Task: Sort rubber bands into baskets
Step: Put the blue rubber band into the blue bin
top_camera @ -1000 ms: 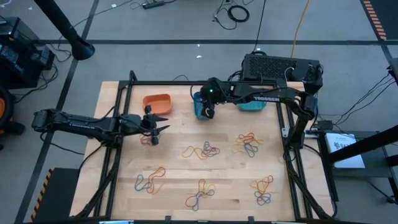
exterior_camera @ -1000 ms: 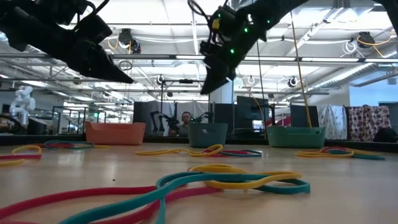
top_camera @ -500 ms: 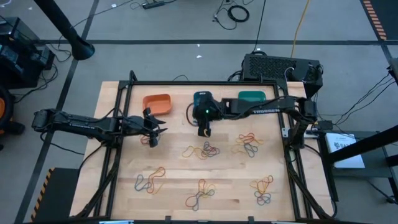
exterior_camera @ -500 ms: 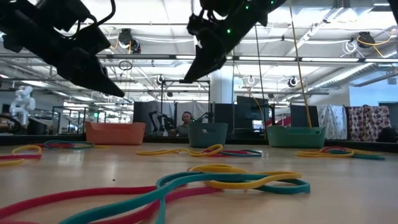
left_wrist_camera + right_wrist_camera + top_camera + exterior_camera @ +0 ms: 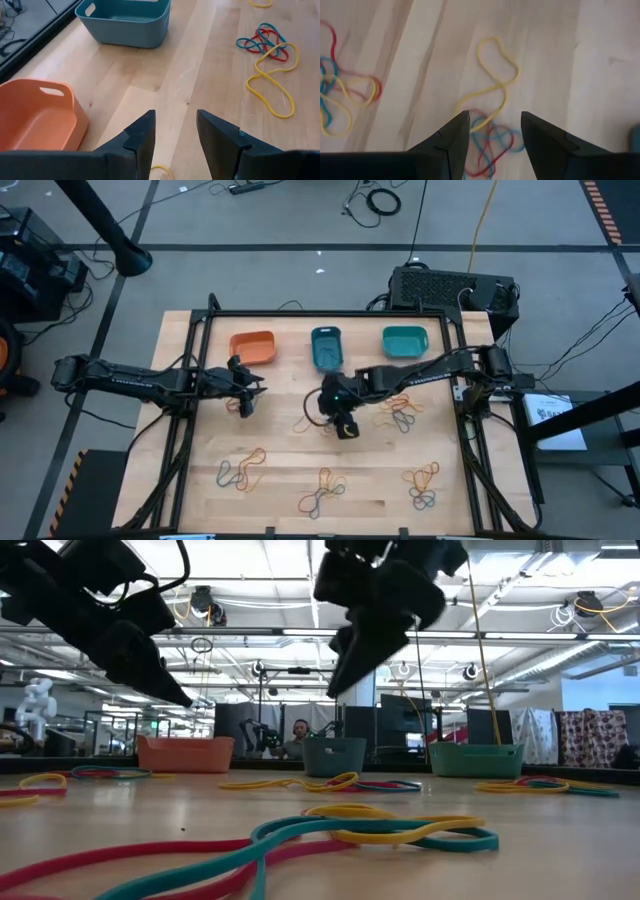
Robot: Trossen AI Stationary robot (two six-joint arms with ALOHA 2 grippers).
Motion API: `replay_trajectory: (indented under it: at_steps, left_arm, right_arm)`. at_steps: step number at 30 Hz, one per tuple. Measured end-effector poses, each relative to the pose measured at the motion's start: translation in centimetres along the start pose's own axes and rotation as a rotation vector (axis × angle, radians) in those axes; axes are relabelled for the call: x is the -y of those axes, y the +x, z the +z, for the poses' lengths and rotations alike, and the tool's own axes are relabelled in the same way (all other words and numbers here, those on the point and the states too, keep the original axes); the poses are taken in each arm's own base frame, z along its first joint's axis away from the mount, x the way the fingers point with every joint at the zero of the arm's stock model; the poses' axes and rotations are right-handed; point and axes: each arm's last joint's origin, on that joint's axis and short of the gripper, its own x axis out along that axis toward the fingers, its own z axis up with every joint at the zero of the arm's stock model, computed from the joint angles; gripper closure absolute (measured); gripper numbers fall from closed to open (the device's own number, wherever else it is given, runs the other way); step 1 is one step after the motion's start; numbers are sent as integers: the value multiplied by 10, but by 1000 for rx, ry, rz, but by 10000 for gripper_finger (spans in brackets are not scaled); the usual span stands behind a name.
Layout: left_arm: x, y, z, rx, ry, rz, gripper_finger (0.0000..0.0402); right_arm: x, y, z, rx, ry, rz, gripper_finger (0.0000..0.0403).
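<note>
**Both grippers empty and spread above the table**

The right gripper (image 5: 345,427) hung over the middle cluster of rubber bands (image 5: 322,422), its two fingers (image 5: 449,145) parted with nothing between them. In the right wrist view, a yellow loop (image 5: 496,75) lay just ahead of the fingertips, and a tangle of red and blue loops (image 5: 492,142) sat in the gap between the fingers, on the wood below them. A further red, blue and yellow knot (image 5: 340,102) lay off to one side of the fingers.

The left gripper (image 5: 252,389) was held above the table (image 5: 290,450) near the orange basket (image 5: 253,346), its fingers (image 5: 141,137) likewise apart and empty. Ahead of them stood the blue basket (image 5: 125,22), with the orange basket off to one side; a small yellow loop (image 5: 161,173) lay on the wood in the gap between the fingers. A red, blue and yellow bunch (image 5: 267,55) lay farther ahead, on the side away from the orange basket.

The teal basket (image 5: 405,340) stood beside the blue one along the table's far edge. Other clusters of bands (image 5: 240,470) remained scattered across the table, well apart from both sets of fingers.
</note>
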Motion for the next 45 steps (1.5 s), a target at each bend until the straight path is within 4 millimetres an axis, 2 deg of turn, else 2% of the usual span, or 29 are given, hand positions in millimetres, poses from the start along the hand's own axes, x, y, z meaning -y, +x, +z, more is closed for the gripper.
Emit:
replay_trajectory:
  at_steps: [7,23,35,45]
  left_arm:
    - [0,0,0,4,-1,-1,249]
    - [0,0,3,31,27,-3,249]
    - [0,0,3,30,28,-3,249]
    - [0,0,3,30,27,-3,249]
  right_arm:
    - [-14,11,-17,-65,-24,25,232]
    - [-20,25,-42,-127,-61,41,232]
    - [-34,42,-64,-66,-93,57,232]
    - [-34,47,-67,17,-98,49,232]
